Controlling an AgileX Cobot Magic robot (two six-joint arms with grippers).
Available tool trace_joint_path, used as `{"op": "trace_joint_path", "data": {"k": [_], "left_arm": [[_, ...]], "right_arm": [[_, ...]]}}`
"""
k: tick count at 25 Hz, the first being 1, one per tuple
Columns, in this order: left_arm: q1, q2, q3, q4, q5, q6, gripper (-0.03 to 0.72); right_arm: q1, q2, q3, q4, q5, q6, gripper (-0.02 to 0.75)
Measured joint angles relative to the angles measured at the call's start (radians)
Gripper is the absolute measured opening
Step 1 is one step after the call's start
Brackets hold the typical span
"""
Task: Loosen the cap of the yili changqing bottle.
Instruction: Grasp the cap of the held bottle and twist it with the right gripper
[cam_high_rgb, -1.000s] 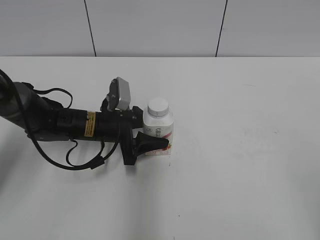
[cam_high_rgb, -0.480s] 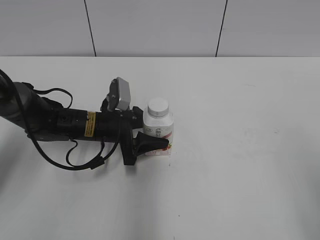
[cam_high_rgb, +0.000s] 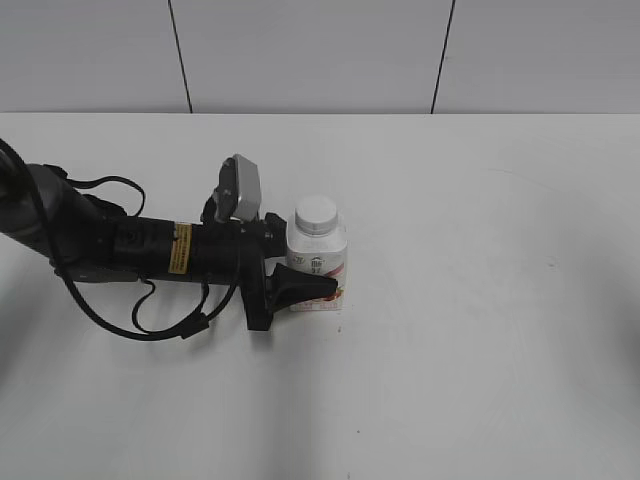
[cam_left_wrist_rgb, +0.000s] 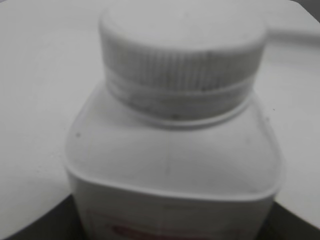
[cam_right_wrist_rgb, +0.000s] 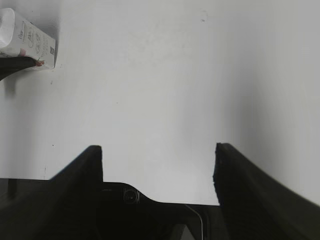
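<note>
You have one yili changqing bottle (cam_high_rgb: 317, 262) with one cap (cam_high_rgb: 316, 211), standing upright, long axis vertical, cap on top, left of the tabletop's (cam_high_rgb: 480, 350) middle. Your left hand (cam_high_rgb: 305, 270) clasps its lower body from the left. Your right hand (cam_right_wrist_rgb: 159, 155) gapes wide, holding nothing, over bare surface. Open tabletop lies right of and beyond the bottle.
</note>
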Motion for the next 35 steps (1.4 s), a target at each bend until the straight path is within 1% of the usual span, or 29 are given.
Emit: {"op": "trace_joint_path", "data": {"k": [4, 6, 8, 14, 21, 29, 35], "left_arm": [[0.0, 0.0, 0.0, 0.002, -0.002, 0.0, 0.412], [0.0, 0.0, -0.001, 0.004, -0.002, 0.0, 0.412], [0.0, 0.0, -0.001, 0.005, -0.002, 0.0, 0.412], [0.0, 0.0, -0.001, 0.006, -0.003, 0.0, 0.412], [0.0, 0.0, -0.001, 0.006, -0.003, 0.0, 0.412], [0.0, 0.0, -0.001, 0.007, -0.004, 0.0, 0.412], [0.0, 0.0, -0.001, 0.007, -0.004, 0.0, 0.412]], "right_arm": [[0.007, 0.216, -0.114, 0.046, 0.013, 0.007, 0.546], [0.036, 0.302, -0.165, 0.071, 0.018, 0.019, 0.546], [0.085, 0.39, -0.223, 0.073, 0.02, 0.062, 0.546], [0.274, 0.615, -0.391, 0.034, 0.025, 0.26, 0.546], [0.412, 0.838, -0.557, 0.025, 0.017, 0.371, 0.545], [0.515, 1.051, -0.772, 0.025, 0.021, 0.419, 0.533], [0.567, 1.167, -0.872, 0.025, 0.027, 0.427, 0.533]]}}
